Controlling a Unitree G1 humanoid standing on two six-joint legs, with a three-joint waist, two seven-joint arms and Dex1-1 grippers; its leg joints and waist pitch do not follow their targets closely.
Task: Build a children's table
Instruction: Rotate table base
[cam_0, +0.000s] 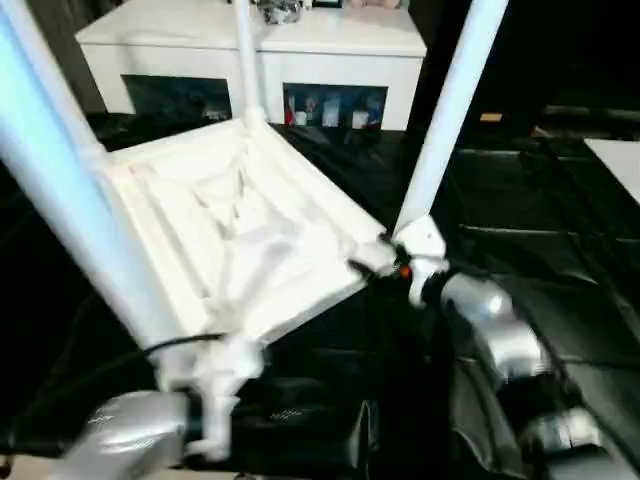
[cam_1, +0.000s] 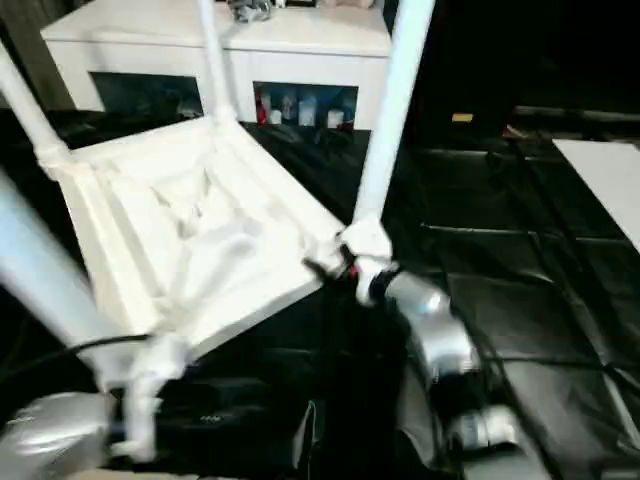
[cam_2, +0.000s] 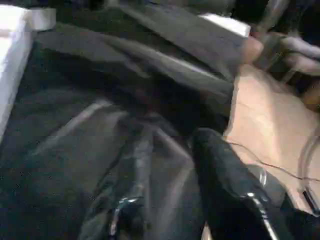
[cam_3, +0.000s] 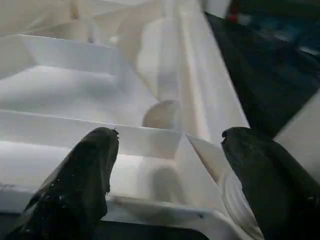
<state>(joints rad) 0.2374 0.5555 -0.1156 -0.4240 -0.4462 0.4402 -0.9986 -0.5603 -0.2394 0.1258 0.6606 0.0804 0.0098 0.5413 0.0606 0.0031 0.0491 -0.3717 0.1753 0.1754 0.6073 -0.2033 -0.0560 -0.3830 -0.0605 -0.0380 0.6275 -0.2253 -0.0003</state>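
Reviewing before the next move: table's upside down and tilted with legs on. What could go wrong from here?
1. The tabletop sits tilted, its near edge raised at the right gripper, whose fingers stand wide apart over the rim; it could slip and drop.
2. The tall legs lean; a swing might hit the white cabinet behind.
3. A black cable crosses the near-left leg and could snag.

A glossy black sheet, creased and wrinkled (cam_0: 560, 250), covers the floor. On it rests the upturned white plastic rectangular tabletop (cam_0: 240, 225), ribbed underside showing, tilted, with white tube legs (cam_0: 450, 110) rising from its corner sockets.
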